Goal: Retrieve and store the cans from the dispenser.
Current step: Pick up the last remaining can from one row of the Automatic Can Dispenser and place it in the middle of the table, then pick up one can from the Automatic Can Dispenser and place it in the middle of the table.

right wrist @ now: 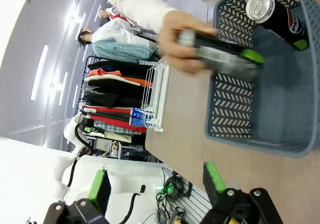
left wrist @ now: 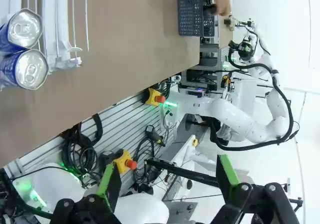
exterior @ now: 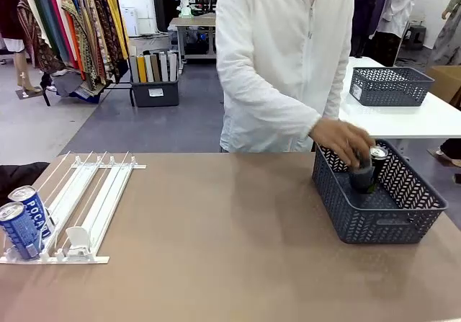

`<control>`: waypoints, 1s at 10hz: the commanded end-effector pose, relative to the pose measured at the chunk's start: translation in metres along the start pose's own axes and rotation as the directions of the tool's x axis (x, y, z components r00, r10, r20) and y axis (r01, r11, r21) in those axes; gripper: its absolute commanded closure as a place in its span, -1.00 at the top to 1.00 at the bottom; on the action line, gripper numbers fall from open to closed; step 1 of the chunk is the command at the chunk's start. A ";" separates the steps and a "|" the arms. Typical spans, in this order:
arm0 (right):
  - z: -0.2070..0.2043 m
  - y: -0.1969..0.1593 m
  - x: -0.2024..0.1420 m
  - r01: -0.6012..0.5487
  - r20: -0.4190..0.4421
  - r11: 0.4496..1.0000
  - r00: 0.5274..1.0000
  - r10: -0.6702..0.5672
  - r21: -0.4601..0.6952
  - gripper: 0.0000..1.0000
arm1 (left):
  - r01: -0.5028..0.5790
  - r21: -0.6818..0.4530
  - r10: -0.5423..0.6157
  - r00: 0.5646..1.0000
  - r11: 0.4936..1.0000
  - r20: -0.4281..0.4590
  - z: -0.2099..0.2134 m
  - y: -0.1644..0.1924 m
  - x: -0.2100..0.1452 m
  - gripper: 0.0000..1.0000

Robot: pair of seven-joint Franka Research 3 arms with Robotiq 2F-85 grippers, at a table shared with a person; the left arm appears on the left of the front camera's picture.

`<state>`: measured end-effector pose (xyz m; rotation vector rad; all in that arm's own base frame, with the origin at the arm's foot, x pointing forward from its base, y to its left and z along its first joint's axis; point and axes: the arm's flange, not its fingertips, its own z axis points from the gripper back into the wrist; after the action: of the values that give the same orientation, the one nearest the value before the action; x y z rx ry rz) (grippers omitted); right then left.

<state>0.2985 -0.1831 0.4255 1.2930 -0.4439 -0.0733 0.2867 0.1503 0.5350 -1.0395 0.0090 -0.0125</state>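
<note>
Along the left side of the surface [exterior: 216, 264], the dispenser [exterior: 94, 199] is lying flat, its thin white rails running away toward the far side. Two blue cans [exterior: 20, 232] are standing upright at the near end of its left lane, one just behind the other, their silver tops and white lettering showing. A white pusher block [exterior: 78, 239] is sitting at the near end of the right lane.

Over on the right, a dark grey basket [exterior: 374, 221] is resting on the surface. A person in a white top is leaning in from the far side, and their hand [exterior: 342, 140] is gripping a dark can [exterior: 362, 174] and holding it down inside the basket. That can is coming through blurred, so I am only fairly sure it is one of the dark ones with a green patch. A second dark can [exterior: 379, 156] is sitting just beside it toward the basket's far side, its silver top catching the light.

The left claw [left wrist: 167, 176] is hanging back at the robot's side of the surface, well apart from the blue cans, its green pads spread wide and gripping nothing: released. The right claw [right wrist: 155, 181] is hovering near the basket's near side, facing the person's hand, and its green-padded fingers are likewise standing apart with nothing between them.
</note>
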 end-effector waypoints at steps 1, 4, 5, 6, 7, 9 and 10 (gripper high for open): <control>0.003 0.002 0.001 -0.015 -0.011 1.000 1.000 0.015 0.004 1.00 | 0.041 -0.009 -0.041 0.999 0.999 0.006 -0.004 -0.013 -0.004 1.00; 0.003 0.002 0.001 -0.015 -0.011 1.000 1.000 0.015 0.004 1.00 | 0.041 -0.009 -0.041 0.999 0.999 0.006 -0.004 -0.013 -0.004 1.00; 0.003 0.002 0.001 -0.015 -0.011 1.000 1.000 0.015 0.004 1.00 | 0.041 -0.009 -0.041 0.999 0.999 0.006 -0.004 -0.013 -0.004 1.00; 0.003 0.002 0.001 -0.015 -0.011 1.000 1.000 0.015 0.004 1.00 | 0.041 -0.009 -0.041 0.999 0.999 0.006 -0.004 -0.013 -0.004 1.00; 0.003 0.002 0.001 -0.015 -0.011 1.000 1.000 0.015 0.004 1.00 | 0.041 -0.009 -0.041 0.999 0.999 0.006 -0.004 -0.013 -0.004 1.00; 0.003 0.002 0.001 -0.015 -0.011 1.000 1.000 0.015 0.004 1.00 | 0.041 -0.009 -0.041 0.999 0.999 0.006 -0.004 -0.013 -0.004 1.00; 0.003 0.002 0.001 -0.015 -0.011 1.000 1.000 0.015 0.004 1.00 | 0.041 -0.009 -0.041 0.999 0.999 0.006 -0.004 -0.013 -0.004 1.00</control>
<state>0.2985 -0.1831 0.4255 1.2930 -0.4439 -0.0733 0.2846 0.1412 0.5442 -1.0258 -0.0049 -0.0309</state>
